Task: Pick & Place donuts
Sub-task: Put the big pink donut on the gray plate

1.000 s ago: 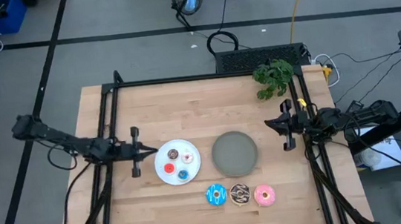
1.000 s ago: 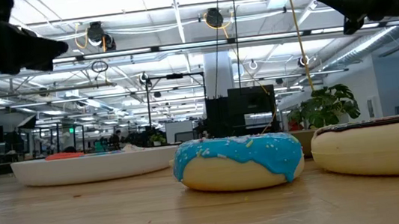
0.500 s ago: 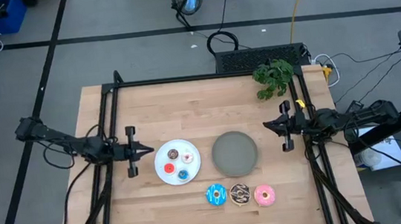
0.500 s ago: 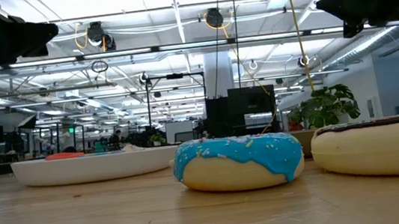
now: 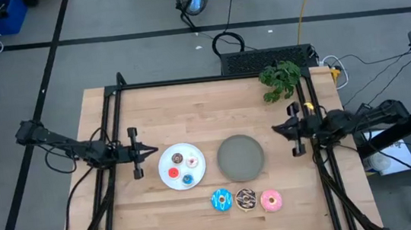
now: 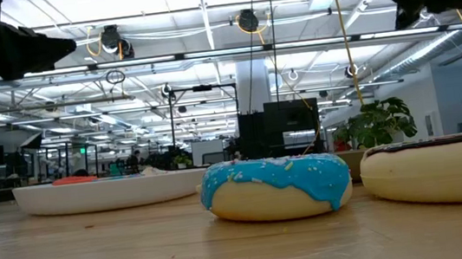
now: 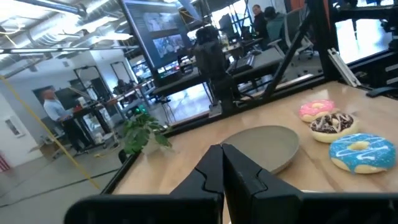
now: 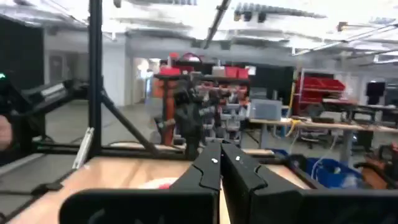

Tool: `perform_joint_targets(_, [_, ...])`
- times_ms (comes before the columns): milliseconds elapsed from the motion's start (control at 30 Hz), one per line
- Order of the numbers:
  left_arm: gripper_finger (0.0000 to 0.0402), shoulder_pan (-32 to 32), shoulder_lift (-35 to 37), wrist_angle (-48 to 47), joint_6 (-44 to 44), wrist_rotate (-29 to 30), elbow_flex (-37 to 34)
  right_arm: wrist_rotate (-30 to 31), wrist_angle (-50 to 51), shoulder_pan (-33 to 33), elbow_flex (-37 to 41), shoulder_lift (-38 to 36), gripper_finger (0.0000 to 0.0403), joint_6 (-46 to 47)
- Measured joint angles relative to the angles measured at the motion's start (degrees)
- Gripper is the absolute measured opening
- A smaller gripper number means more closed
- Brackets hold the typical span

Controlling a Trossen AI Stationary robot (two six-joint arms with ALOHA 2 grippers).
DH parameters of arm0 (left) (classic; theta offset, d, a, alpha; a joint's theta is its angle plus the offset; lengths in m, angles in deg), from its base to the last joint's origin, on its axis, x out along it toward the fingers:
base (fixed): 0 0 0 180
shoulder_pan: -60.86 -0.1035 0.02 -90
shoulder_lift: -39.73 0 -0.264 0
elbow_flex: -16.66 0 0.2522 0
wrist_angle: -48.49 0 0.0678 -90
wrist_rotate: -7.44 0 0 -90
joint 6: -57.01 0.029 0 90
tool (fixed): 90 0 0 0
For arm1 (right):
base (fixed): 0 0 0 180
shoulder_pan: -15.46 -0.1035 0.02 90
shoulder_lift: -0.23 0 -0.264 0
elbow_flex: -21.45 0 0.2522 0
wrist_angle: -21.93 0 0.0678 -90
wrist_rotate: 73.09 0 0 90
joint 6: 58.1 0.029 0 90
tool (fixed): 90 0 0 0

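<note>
Left gripper (image 5: 148, 149) beside white plate (image 5: 168, 179), jaws closed, empty. Right gripper (image 5: 277, 128) past grey plate (image 5: 240, 157), same. Blue donut (image 5: 222, 200), brown sprinkled donut (image 5: 246, 199), pink donut (image 5: 271, 200) touching at table (image 5: 189, 109) front. Risk: descending jaws nudge neighbours.

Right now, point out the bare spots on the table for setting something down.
The grey plate is empty. Bare wood spans the far half, from the plant leftward, and the near-left corner. Crowded: the white plate holding the tiny donuts, and the near-edge row of blue donut, brown donut, pink donut.
</note>
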Motion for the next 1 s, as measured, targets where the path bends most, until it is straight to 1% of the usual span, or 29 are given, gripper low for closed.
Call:
perform_joint_targets(100, [0.0014,0.0,0.0,0.0,-0.4,0.0,0.0,0.9,6.6,-2.7,-10.9,4.1,0.0,-0.7])
perform_joint_targets(167, [0.0023,0.0,0.0,0.0,-0.3,-0.3,0.0,1.8,15.4,-5.0,-19.7,9.0,0.0,0.3])
perform_joint_targets(233, [0.0029,0.0,0.0,0.0,1.4,-0.1,0.0,4.5,25.9,-7.4,-28.5,15.8,0.0,2.0])
perform_joint_targets(400, [0.0036,0.0,0.0,-1.8,7.4,0.2,0.0,14.2,45.3,-12.9,-50.2,33.7,0.0,8.0])
perform_joint_targets(500, [0.0037,0.0,0.0,-1.8,9.4,0.2,0.0,15.4,52.8,-15.3,-61.4,44.1,0.0,10.1])
perform_joint_targets(633, [0.0037,0.0,0.0,-1.3,10.1,0.2,0.0,17.0,60.3,-19.1,-73.4,57.0,0.0,14.3])
perform_joint_targets(733, [0.0037,0.0,0.0,0.0,9.5,-0.2,0.0,18.3,67.6,-22.4,-81.1,65.8,0.0,18.6])
perform_joint_targets(867, [0.0037,0.0,0.0,2.0,9.8,-0.3,0.0,16.5,78.0,-26.5,-89.6,75.4,0.0,26.1])
perform_joint_targets(1000, [0.0037,0.0,0.0,2.3,9.9,-0.3,0.0,12.6,88.7,-29.6,-96.0,81.5,0.0,37.7])
